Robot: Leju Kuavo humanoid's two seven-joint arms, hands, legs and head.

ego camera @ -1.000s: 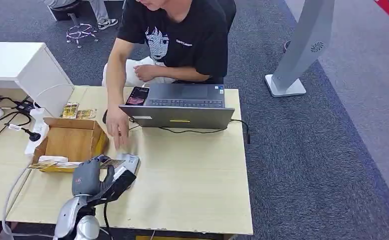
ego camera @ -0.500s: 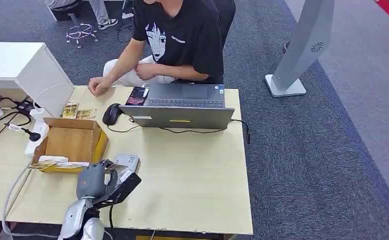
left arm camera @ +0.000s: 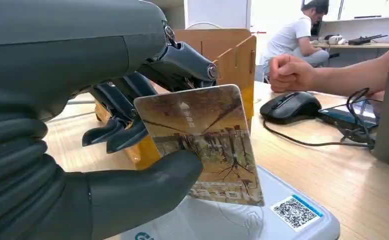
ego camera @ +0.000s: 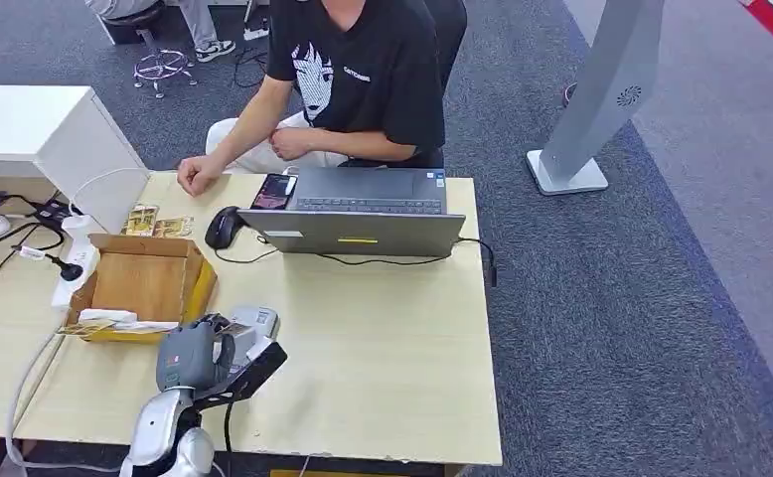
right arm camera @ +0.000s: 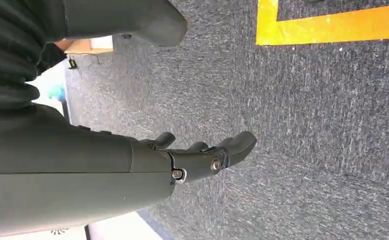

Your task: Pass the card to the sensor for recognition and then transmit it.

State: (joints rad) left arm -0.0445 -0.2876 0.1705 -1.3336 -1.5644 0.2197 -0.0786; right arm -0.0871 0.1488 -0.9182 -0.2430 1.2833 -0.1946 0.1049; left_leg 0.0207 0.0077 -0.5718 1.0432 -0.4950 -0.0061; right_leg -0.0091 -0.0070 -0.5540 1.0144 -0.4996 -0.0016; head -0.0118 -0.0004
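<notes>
In the head view you see your left hand (ego camera: 192, 358) low on the near part of the wooden table (ego camera: 383, 338), its fingers curled over the white sensor (ego camera: 253, 323), which lies just past them. A sliver of the card (ego camera: 231, 328) peeks out between the fingers and the sensor. To the far side of the fingers sits an open cardboard box (ego camera: 144, 283); beyond that, a black mouse (ego camera: 223, 227), a phone (ego camera: 275, 190) and a grey laptop (ego camera: 363, 219). A person in a black shirt (ego camera: 363, 79) sits behind the laptop with one fist resting on the table edge.

In the left wrist view your left hand (left arm camera: 107, 145) pinches the card (left arm camera: 202, 145) between the thick thumb, pressed on its picture face, and the darker fingers (left arm camera: 117, 132) behind it. The card stands nearly upright, its lower edge just over, or touching, the sensor (left arm camera: 242, 220); you cannot tell which. A QR sticker (left arm camera: 295, 212) lies on the sensor just beyond the card. Farther from the fingertips are the mouse (left arm camera: 288, 106), the person's fist (left arm camera: 290, 72) and the box (left arm camera: 232, 55).

In the right wrist view your right hand (right arm camera: 202, 155) hangs over grey carpet (right arm camera: 307, 125) with a yellow floor line (right arm camera: 332, 25) beyond the fingertips. Its fingers are loosely extended and apart, holding nothing.
</notes>
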